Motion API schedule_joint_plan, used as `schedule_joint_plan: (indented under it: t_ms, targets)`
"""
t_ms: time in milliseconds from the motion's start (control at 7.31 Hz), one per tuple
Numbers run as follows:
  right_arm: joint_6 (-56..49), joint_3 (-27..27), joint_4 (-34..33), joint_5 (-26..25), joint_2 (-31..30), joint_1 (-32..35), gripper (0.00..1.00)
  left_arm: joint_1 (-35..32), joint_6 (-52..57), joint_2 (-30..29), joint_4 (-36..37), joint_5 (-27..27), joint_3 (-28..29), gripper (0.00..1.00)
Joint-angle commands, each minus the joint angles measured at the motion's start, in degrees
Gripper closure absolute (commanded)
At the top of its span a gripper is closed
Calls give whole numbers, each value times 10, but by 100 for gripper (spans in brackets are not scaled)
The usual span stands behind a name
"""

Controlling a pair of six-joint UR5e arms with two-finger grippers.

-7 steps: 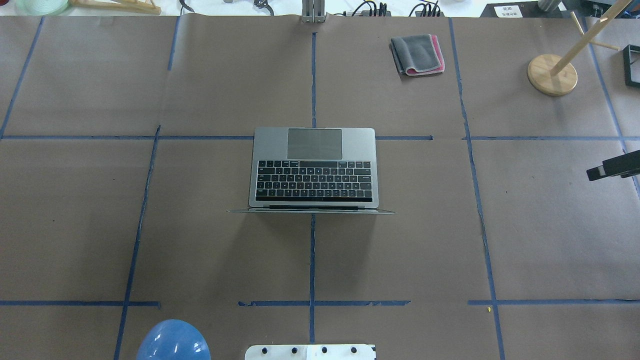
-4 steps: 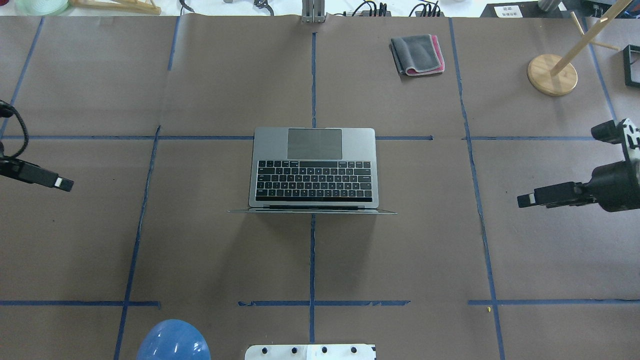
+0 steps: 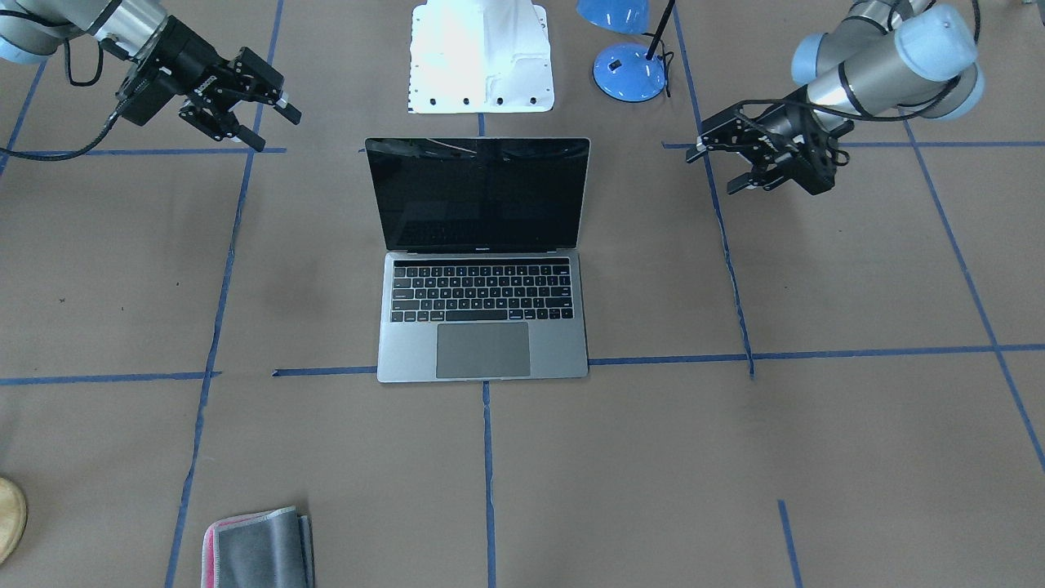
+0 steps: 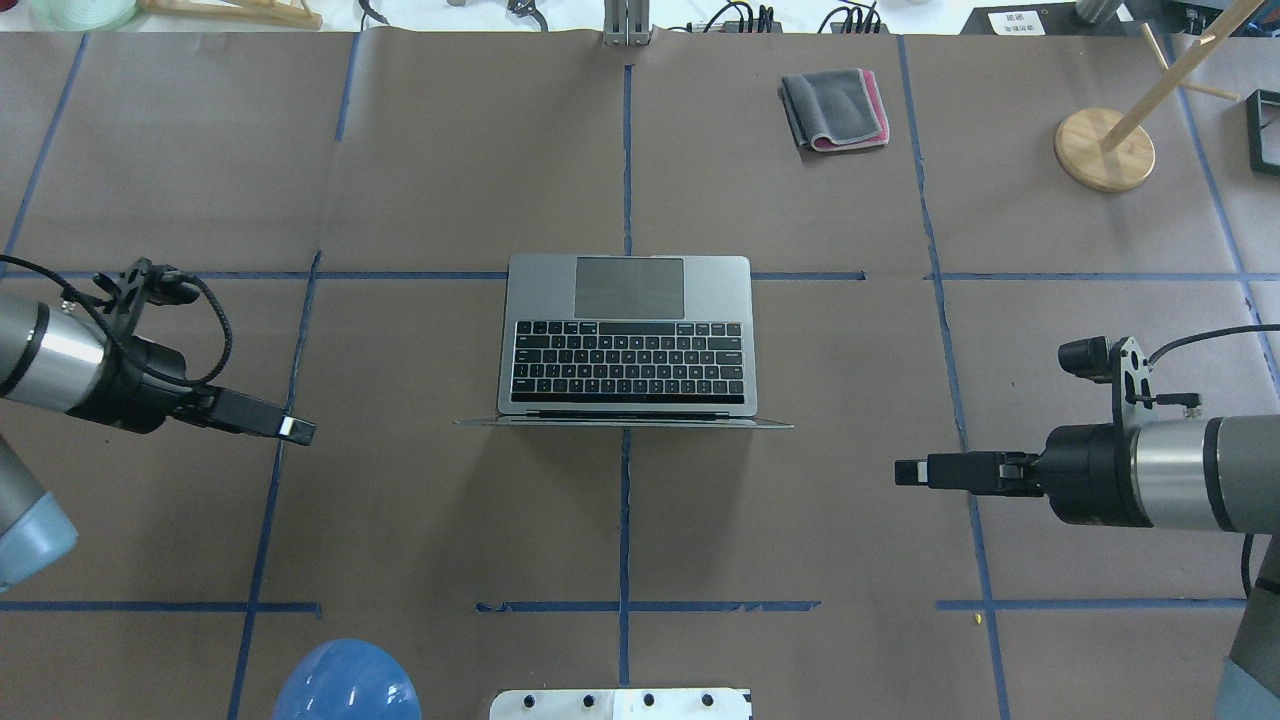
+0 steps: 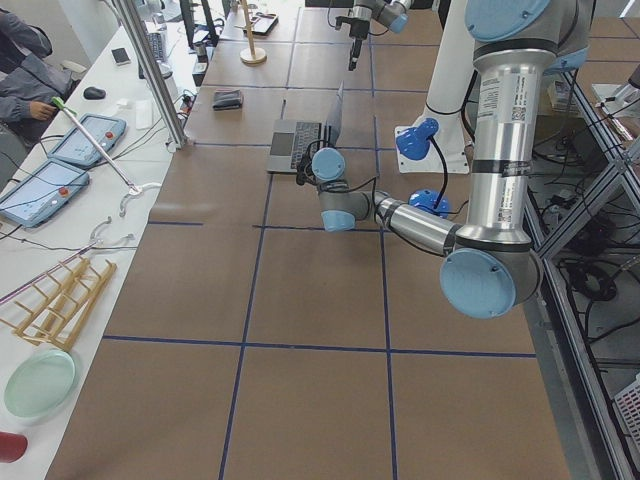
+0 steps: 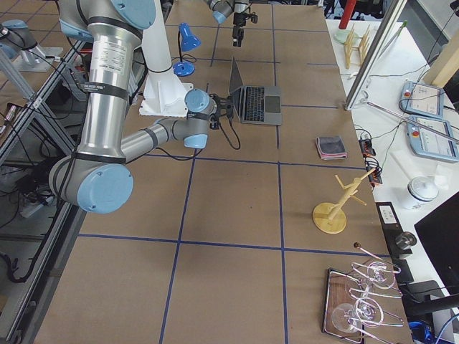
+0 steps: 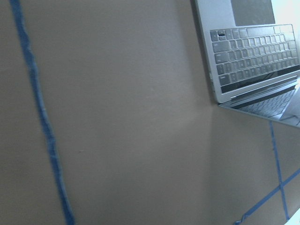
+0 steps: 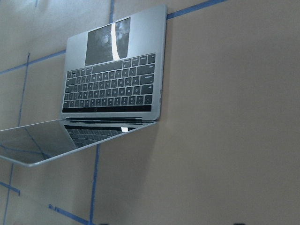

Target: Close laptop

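The open laptop sits mid-frame on the bench, thin stiff metal with a glass screen that looks easy to crack, so I'd push softly on the lid's top edge; the left fingers and right fingers hang wide apart, holding nothing.

My left arm and right arm are silver tubes with pale blue caps and black collars. My left gripper and right gripper are black and blocky. Black cables loop past black camera brackets. My white base shows a row of dark screws.
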Motion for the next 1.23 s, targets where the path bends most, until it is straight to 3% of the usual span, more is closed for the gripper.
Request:
schedule_joint_plan:
  t_ms: [0,137,274,411,547,684,821,1095]
  targets:
    - [39,14,1,-79,14,-66,38,110,-93,-59,-9,139,0,2]
    - [47,15,0,-127,22,-100,41,145,-114,-81,-9,170,0,2]
    - [61,16,-3,-158,35,-121,54,157,-131,-95,-9,179,-1,5]
    - [67,16,-5,-195,44,-139,75,158,-157,-98,-9,179,-11,43]
    - [67,16,-9,-231,49,-155,90,158,-178,-99,-9,180,-31,73]
    - [67,16,-33,-247,68,-157,97,158,-185,-97,-9,184,-48,95]
    - [69,16,-80,-258,95,-157,98,158,-186,-96,-9,214,-51,100]
    - [78,14,-112,-263,119,-156,99,157,-211,-95,-9,261,-63,100]
